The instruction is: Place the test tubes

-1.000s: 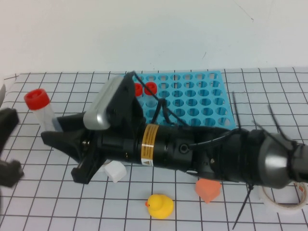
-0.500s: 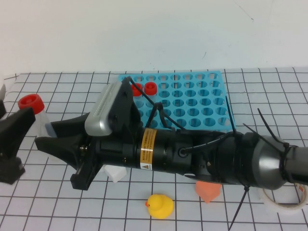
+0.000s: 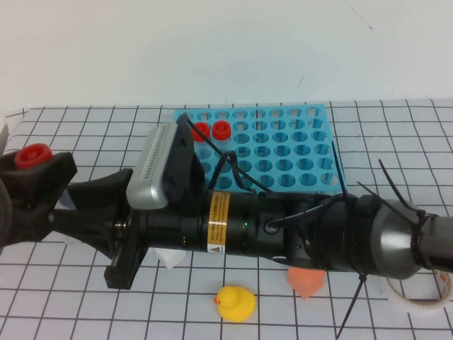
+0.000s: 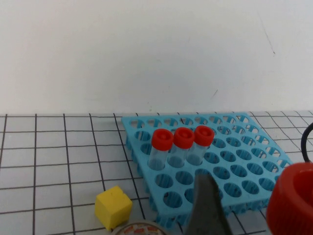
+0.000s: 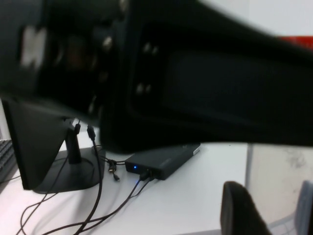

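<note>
Tube handover at the table's left side

My right tool (image 3: pixel 71 205) reaches across the table (image 3: pixel 106 134) to its left side and appears clamped on the red-capped test tube (image 3: pixel 34 156), which is well apart from the blue rack (image 3: pixel 283 145). My left tool (image 3: pixel 35 188) is close beside that tube; whether it is apart or together I cannot tell. Three capped tubes (image 4: pixel 183 139) stand side by side in the rack.

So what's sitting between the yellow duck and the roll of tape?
An orange block, in the high view. The right gripper holds a red-capped tube at the table's left, beside the open left gripper.
</note>
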